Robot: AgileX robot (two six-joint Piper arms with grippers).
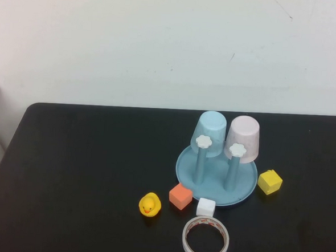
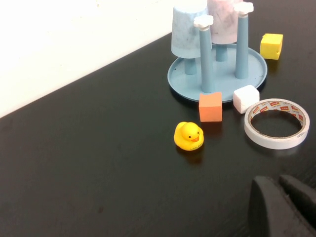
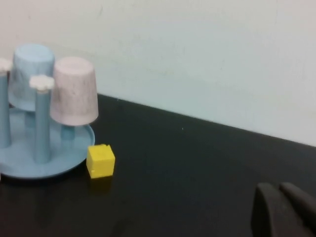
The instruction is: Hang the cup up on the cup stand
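High view: pink cup [image 1: 244,138] upturned on a rear peg of the cup stand [image 1: 215,193], beside a blue cup [image 1: 210,132]; tape roll [image 1: 205,238], red print unreadable.
Left wrist view: left pincer [image 2: 279,205] closed, empty, above the tabletop [image 2: 98,168].
Right wrist view: right pincer [image 3: 281,210] closed, empty, well apart from a yellow block [image 3: 100,160].

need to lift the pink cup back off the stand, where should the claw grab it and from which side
Probably grip the pink cup across its tapered wall near the closed top, coming down from above. It sits upside down over a rear peg of the cup stand, so it must lift straight up. The blue cup crowds its left, so close front to back. Both claws, left and right, are shut and away.
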